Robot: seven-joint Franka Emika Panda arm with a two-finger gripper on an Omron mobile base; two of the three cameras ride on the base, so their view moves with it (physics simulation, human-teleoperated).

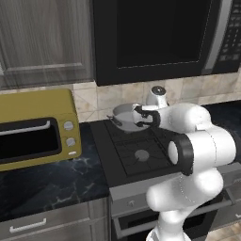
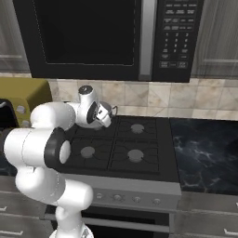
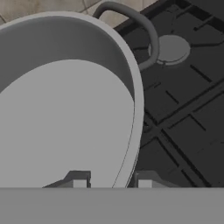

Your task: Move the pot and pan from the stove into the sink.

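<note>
Light-grey metal, round and straight-walled: the pot (image 1: 123, 116), with small loop handles at its sides and a pale, bare interior. Sits on the rear left burner of the black four-burner gas stove (image 2: 135, 155), just below the tiled backsplash (image 1: 108, 96) and near the mustard-yellow toaster oven (image 1: 35, 127) on the dark marble counter (image 1: 47, 181).

Seen from the hand camera: two-finger gripper (image 3: 111, 179) straddling the pot's thin rim, one dark fingertip inside the wall, the other outside, well apart and not yet pinching that wall. Not yet clamped on the rim, by the look of it; one grey loop handle (image 3: 139, 30) arches just beyond, over the grate.

Likely rigid and fairly light while empty, so no give under the pads. Smooth metal though, hence slippery, and a one-sided rim pinch invites tilting and swinging. Best held low on the wall with a firm squeeze, lifted slowly and kept level; handle loop a fair alternative. Not fragile, merely noisy if dropped.
</note>
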